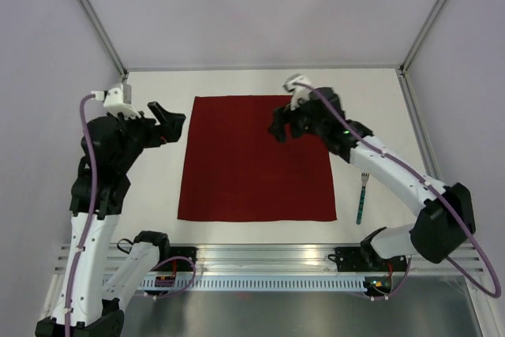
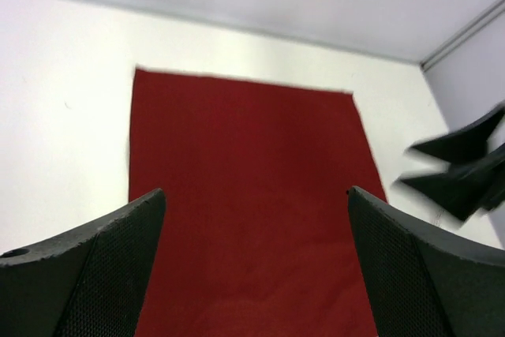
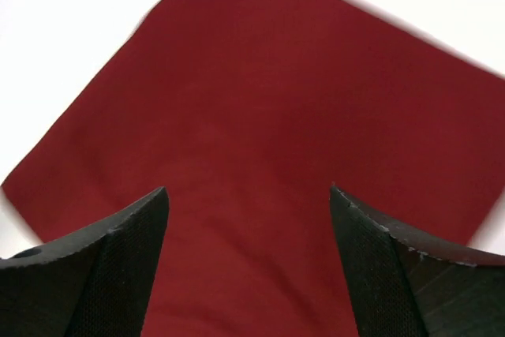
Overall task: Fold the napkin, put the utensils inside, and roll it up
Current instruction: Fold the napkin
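Note:
The maroon napkin (image 1: 252, 159) lies flat and unfolded on the white table; it also shows in the left wrist view (image 2: 248, 195) and the right wrist view (image 3: 276, 140). The fork (image 1: 361, 195), with a silver head and teal handle, lies on the table just right of the napkin's near right corner. My left gripper (image 1: 167, 120) is open and empty, just off the napkin's far left edge. My right gripper (image 1: 280, 128) is open and empty, above the napkin's far right part. Its fingers (image 2: 461, 171) show blurred in the left wrist view.
The white table (image 1: 158, 195) has grey walls on three sides with metal frame posts (image 1: 95, 17) at the back corners. A metal rail (image 1: 260, 270) with the arm bases runs along the near edge.

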`<state>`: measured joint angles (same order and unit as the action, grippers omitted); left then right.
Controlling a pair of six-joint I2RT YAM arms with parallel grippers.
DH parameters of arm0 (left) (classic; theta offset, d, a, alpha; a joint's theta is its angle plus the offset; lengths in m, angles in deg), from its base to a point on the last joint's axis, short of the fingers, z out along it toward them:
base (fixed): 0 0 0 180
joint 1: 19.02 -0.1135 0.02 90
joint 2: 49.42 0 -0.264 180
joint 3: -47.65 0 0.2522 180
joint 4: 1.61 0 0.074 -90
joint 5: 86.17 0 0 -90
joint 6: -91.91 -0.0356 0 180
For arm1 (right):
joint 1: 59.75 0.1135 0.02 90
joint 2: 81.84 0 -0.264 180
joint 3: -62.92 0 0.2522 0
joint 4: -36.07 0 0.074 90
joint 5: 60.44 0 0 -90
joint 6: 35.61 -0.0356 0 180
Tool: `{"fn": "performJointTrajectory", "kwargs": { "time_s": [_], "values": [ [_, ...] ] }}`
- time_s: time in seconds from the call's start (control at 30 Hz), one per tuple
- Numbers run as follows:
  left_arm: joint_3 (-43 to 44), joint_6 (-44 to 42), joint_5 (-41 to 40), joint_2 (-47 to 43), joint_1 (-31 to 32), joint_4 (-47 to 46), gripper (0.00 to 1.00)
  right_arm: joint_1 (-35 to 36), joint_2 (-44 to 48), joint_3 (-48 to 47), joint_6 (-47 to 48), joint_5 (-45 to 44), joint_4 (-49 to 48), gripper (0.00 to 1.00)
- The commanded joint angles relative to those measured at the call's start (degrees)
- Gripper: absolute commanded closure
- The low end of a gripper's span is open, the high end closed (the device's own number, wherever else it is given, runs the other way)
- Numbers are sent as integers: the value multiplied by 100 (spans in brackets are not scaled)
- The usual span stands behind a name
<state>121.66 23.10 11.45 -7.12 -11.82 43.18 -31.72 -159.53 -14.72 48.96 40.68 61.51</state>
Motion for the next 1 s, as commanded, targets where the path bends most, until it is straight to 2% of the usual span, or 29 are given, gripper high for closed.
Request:
{"fn": "performJointTrajectory", "kwargs": {
  "time_s": [0.0, 0.17, 0.23, 0.4, 0.57, 0.97],
  "values": [
    [1415, 131, -242, 163, -17, 323, 0, 1332, -613, -405, 376, -723, 255, 14],
    [2437, 183, -629, 217, -17, 606, 0, 2618, -1598, -985, 499, -1076, 335, 25],
    [2649, 210, -708, 234, -17, 746, 0, 3119, -2047, -1328, 499, -1252, 282, 31],
    [3019, 280, -883, 243, -17, 967, 0, 4050, -3065, -2083, 499, -1340, 238, 36],
    [2975, 368, -981, 208, -17, 1037, 0, 4552, -3682, -2488, 490, -1322, 62, 37],
    [2931, 342, -1025, 235, -17, 1107, 0, 4826, -4852, -3333, 640, -1305, -368, 38]
  ]
}}
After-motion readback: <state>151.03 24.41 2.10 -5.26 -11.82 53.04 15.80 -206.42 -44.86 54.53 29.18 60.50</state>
